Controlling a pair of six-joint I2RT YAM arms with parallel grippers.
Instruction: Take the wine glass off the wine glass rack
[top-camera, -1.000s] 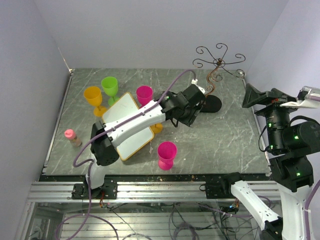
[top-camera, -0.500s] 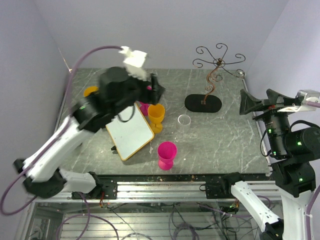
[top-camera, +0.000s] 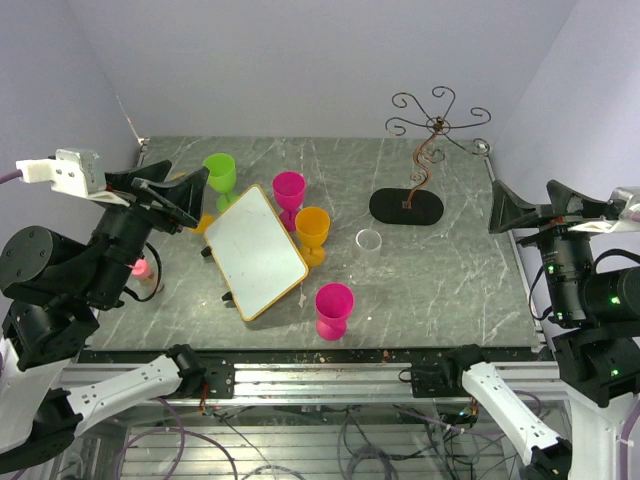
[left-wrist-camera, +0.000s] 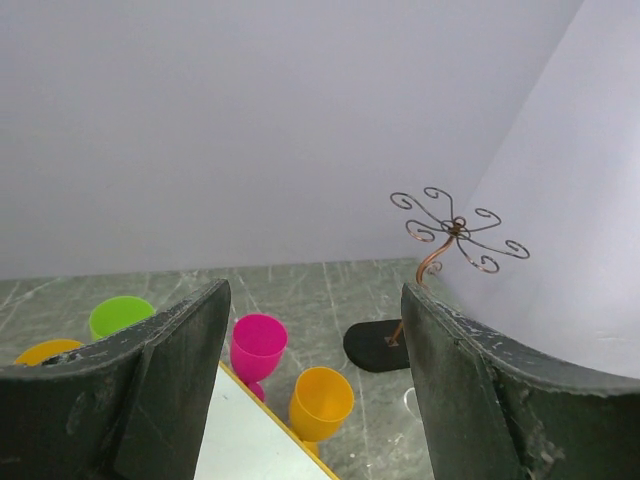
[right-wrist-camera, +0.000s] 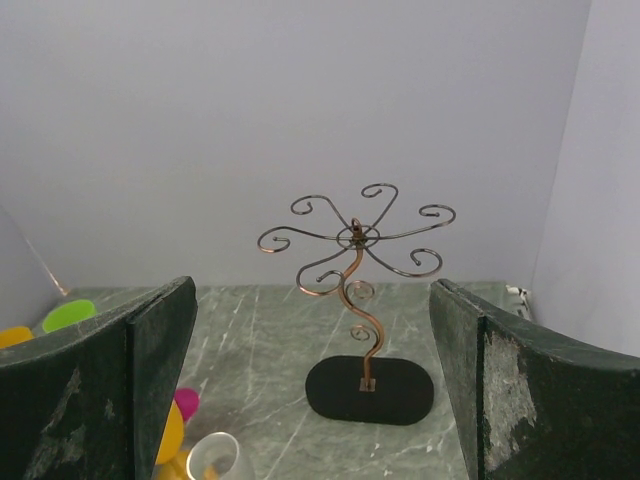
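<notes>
The wine glass rack (top-camera: 436, 124) stands at the back right on its black oval base (top-camera: 406, 207); its curled arms hold nothing. It also shows in the left wrist view (left-wrist-camera: 455, 232) and the right wrist view (right-wrist-camera: 355, 240). A clear wine glass (top-camera: 369, 240) stands upright on the table in front of the base, and shows low in the right wrist view (right-wrist-camera: 213, 458). My left gripper (top-camera: 165, 190) is open and empty, raised high at the left, far from the rack. My right gripper (top-camera: 535, 205) is open and empty, raised at the right edge and facing the rack.
Coloured plastic glasses stand on the table: green (top-camera: 220, 172), magenta (top-camera: 289, 188), orange (top-camera: 313, 226) and another magenta (top-camera: 334, 303) near the front. A white yellow-edged board (top-camera: 256, 250) lies left of centre. A small pink bottle (top-camera: 140, 268) sits at the left edge.
My left arm has swung away from the rack's base, back to the left and up. The clear glass now stands uncovered on the table. The right arm has hardly moved.
</notes>
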